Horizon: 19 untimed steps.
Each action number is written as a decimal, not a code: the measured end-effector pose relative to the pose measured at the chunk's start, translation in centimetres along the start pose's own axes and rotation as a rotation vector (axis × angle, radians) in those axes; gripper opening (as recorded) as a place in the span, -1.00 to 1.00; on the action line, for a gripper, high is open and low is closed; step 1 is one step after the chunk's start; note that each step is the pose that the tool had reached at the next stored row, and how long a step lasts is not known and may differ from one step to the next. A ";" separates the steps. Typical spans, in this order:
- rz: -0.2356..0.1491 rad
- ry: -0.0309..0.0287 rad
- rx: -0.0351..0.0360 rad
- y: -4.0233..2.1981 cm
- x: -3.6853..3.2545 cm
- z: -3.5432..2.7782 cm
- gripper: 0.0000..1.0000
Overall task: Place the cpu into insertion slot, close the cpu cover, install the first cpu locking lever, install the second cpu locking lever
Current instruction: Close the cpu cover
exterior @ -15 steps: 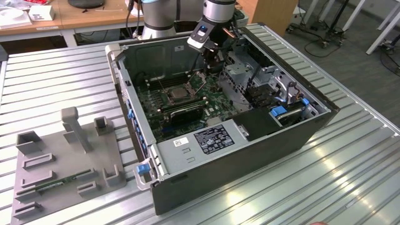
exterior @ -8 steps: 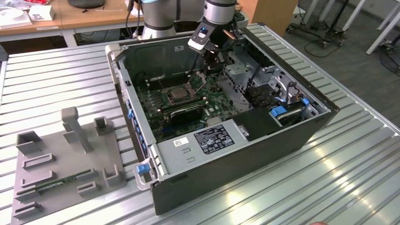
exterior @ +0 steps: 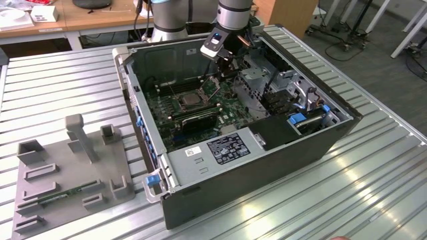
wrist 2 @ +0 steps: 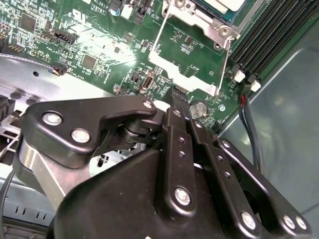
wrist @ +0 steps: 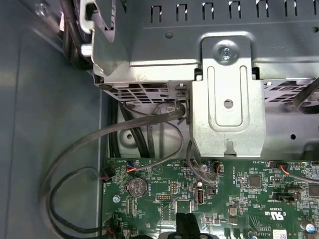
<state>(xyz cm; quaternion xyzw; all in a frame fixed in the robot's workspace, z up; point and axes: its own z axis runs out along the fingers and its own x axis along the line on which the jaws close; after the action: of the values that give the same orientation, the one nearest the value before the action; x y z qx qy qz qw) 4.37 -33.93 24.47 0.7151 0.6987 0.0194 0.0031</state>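
Inside the open computer case [exterior: 200, 160], the cpu [exterior: 191, 100] lies pale and silvery in the insertion slot [exterior: 181, 105] on the green motherboard. The cpu cover [exterior: 212, 89] stands raised beside it. In the second wrist view the cpu [wrist 2: 227, 6] sits inside the slot's metal rim [wrist 2: 209, 27]. There the cover's frame [wrist 2: 172, 65] is tipped up, with green board showing through its cut-out. A thin wire lever [wrist 2: 227, 64] runs along its side. My gripper [wrist 2: 179, 95] is shut, its black fingertips [wrist: 187, 224] just off the cover's free edge; I cannot tell if they touch it.
Long black memory slots [wrist 2: 269, 35] run beside the socket. A metal drive cage [exterior: 257, 80] and bracket [wrist: 227, 94] stand close to the arm. Grey and black cables [wrist: 75, 159] loop by the case wall. A grey fixture [exterior: 67, 165] lies on the slatted table.
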 end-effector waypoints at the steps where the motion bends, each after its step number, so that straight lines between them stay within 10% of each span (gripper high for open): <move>1: 0.000 0.0000 0.0000 0.00 0.00 0.10 -0.79; 19: 0.000 0.0000 0.0000 -0.27 0.00 0.29 -0.79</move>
<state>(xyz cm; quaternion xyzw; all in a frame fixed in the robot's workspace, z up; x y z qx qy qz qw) 4.11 -33.91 24.18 0.7152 0.6986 0.0194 0.0031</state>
